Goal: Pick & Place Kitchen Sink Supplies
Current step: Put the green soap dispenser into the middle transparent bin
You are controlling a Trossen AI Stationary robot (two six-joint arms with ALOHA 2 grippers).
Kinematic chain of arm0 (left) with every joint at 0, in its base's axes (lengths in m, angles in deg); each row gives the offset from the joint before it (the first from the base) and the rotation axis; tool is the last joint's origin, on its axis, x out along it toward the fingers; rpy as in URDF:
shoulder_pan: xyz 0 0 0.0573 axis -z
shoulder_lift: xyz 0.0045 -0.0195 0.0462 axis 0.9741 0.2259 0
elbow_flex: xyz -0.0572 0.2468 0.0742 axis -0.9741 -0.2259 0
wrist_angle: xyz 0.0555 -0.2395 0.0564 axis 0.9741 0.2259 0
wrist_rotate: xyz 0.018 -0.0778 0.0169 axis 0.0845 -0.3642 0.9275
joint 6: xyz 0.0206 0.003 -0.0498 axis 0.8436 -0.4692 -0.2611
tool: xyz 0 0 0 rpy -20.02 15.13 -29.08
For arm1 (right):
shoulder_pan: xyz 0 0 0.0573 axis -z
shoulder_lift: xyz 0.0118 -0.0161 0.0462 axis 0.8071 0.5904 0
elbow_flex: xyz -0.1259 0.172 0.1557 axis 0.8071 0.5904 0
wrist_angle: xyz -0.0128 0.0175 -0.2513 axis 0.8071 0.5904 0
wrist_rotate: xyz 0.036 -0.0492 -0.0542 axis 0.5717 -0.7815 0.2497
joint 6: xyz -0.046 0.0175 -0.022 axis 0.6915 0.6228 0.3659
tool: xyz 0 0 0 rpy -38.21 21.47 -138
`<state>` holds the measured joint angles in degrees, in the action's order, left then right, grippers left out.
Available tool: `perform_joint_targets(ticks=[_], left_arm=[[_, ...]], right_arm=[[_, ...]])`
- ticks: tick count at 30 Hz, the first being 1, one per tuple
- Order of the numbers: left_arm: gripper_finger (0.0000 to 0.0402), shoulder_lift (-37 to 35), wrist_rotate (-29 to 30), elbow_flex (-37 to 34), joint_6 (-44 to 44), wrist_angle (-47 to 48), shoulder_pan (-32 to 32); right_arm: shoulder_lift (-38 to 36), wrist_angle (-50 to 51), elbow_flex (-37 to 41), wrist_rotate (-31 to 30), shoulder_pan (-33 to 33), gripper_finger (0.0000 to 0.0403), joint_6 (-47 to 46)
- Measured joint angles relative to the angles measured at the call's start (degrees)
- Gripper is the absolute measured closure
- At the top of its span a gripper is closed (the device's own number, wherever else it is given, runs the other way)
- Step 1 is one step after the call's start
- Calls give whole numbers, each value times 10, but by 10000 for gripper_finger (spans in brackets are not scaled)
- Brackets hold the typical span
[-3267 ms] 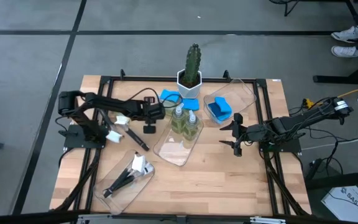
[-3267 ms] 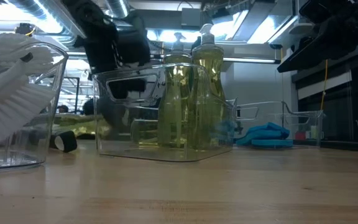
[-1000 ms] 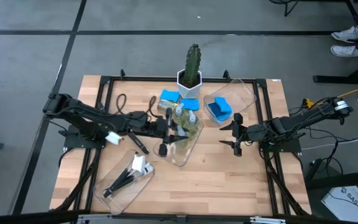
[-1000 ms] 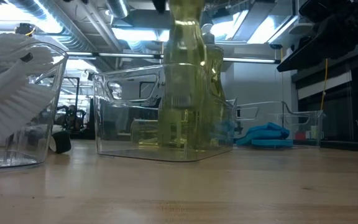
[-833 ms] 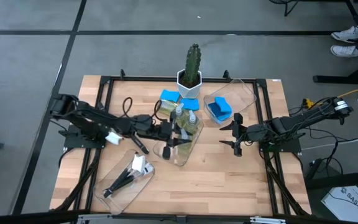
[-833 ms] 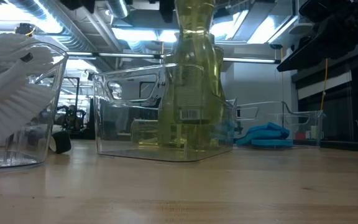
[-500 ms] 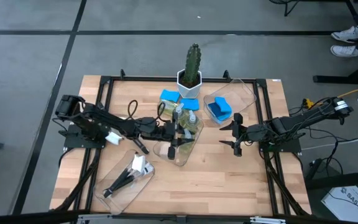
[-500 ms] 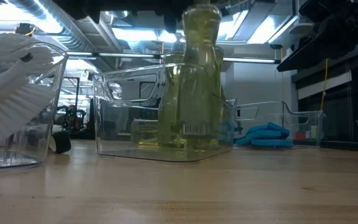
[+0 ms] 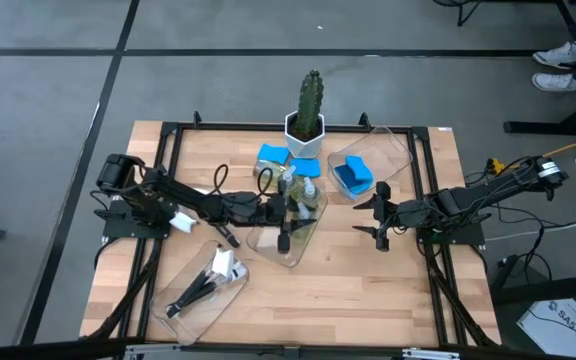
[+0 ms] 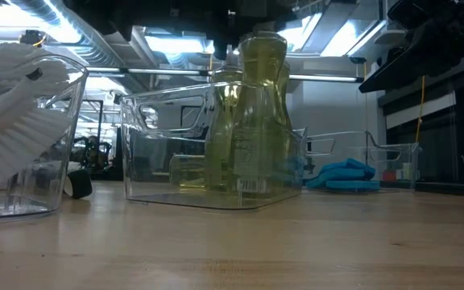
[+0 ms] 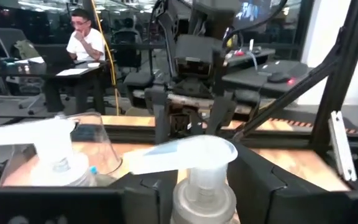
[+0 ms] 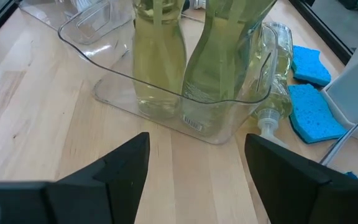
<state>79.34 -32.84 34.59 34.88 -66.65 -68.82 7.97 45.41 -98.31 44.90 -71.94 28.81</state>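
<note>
The left gripper (image 9: 284, 222) sits directly above the clear tray (image 9: 273, 245) at mid-bench, its fingers around the neck of a bottle (image 10: 258, 121) of yellow-green liquid that stands upright, long axis vertical, with its base at or just touching the tray floor in the low view. The fingers look to be only loosely closed on the neck (whether they have truly let go I cannot tell). Judging from this, the coming move is a slight opening and a fresh close on the bottle in place, since the pump head (image 11: 194, 163) lies right between the fingers and any sideways pull could tip the bottle into the second bottle (image 12: 159, 59) standing just beside it in the same tray.

The right gripper (image 9: 381, 217) waits with fingers spread wide, well apart to the right, holding nothing.

The bench (image 9: 348, 290) is bare pale wood. Beyond it lies a workshop room, with a person seated at a desk.
</note>
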Motion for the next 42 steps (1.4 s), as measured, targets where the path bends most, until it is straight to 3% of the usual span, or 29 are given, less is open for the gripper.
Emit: perform_joint_targets(ticks=[9,13,30,42], left_arm=[[257,-1,1,0,50,7,0],[251,-11,40,-2,50,20,0],[181,-76,63,-2,-4,182,0],[178,-148,104,-2,14,312,0]], right_arm=[[0,0,0,0,0,141,2],[0,0,0,0,0,141,2],[0,0,0,0,0,141,2],[0,0,0,0,0,141,2]])
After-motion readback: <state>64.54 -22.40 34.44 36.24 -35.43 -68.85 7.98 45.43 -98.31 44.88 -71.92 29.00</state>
